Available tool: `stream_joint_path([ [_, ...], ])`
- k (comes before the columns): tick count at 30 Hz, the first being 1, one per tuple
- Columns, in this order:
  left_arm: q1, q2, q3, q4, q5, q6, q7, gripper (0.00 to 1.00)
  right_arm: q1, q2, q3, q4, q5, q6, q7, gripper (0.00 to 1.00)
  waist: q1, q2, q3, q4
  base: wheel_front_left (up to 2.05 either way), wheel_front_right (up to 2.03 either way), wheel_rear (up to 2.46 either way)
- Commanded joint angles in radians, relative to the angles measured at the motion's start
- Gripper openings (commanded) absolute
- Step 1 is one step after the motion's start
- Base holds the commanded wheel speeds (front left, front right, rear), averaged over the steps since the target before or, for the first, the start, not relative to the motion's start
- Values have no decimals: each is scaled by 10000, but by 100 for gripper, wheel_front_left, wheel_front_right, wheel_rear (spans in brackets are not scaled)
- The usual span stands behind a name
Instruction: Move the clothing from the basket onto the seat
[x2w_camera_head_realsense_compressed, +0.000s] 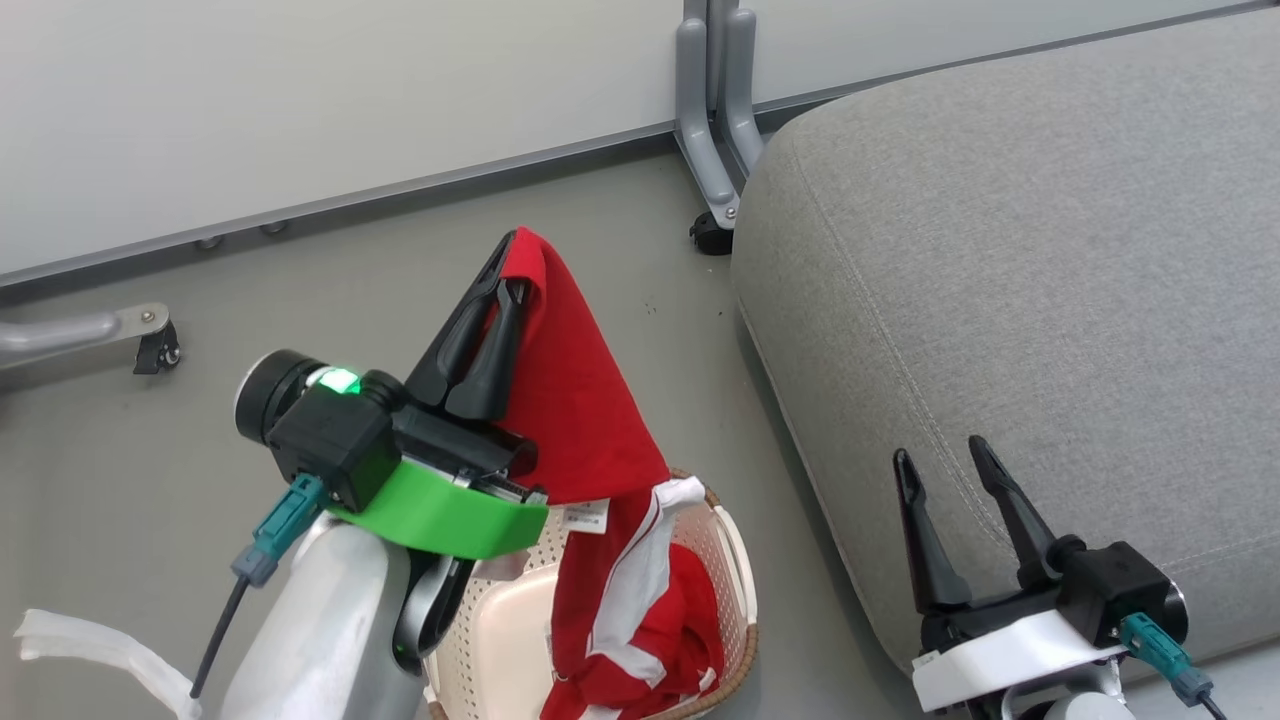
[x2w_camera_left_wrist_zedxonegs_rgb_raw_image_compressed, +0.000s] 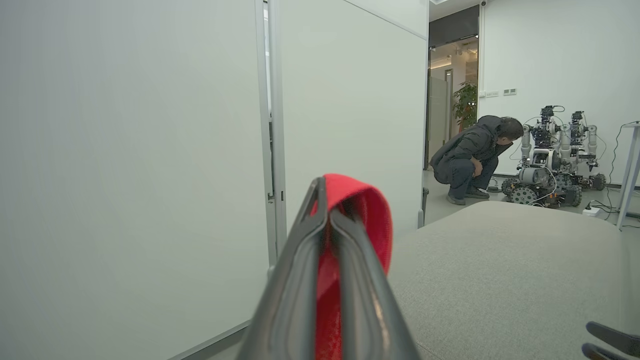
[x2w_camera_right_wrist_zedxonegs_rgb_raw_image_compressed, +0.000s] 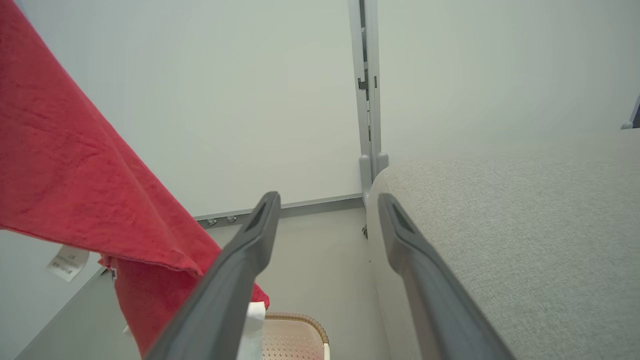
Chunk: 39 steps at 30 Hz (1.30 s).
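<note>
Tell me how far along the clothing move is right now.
Done: nothing lies on the seat's visible part yet. In hand: left gripper shut on the clothing, raised above the basket, lower end trailing inside. Left: carry it to the seat, release, then clear fabric bunched in the basket. The right gripper is open, empty.

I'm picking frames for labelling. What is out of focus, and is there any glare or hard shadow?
Left wrist view: the left hand, close to the lens, blurs toward the bottom edge; the clothing it pinches is soft, the seat and person sharper. Right wrist view: the open right hand blurs likewise. Head view: even, soft light, no glare or hard shadow.
</note>
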Motion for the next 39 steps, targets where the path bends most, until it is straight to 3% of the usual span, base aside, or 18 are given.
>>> stream_joint_path([
  [1,-224,-26,3,-79,17,-30,-5,0,91,-23,96,28,-90,1,-30,100,1,0,-107,-111,0,0,0],
  [11,-730,-149,-438,-427,-105,-30,-3,0,-316,-20,1085,38,-1264,1,-32,100,1,0,-223,-158,0,0,0],
  [23,-1372,-105,-1547,-1094,-581,-30,-5,0,-1680,-20,2033,1650,-3037,-1,-31,100,1,0,-63,269,0,0,0],
  [35,-1586,85,-2120,-1206,-781,-30,-4,0,-2479,-21,2631,1897,-2903,-1,-31,100,1,0,81,642,0,0,0],
  [36,-1556,99,-2113,-1146,-779,-30,-4,0,-2468,-29,2621,1899,-2796,-1,-30,13,1,0,79,658,0,0,0],
  [37,-1514,131,-2103,-1045,-750,-30,-4,0,-2410,-29,2648,1971,-2702,-1,-30,0,1,0,77,674,0,0,0],
  [39,-1435,210,-2080,-869,-659,-30,-3,0,-2396,-18,2681,1991,-2586,-1,-31,0,1,0,92,681,0,0,0],
])
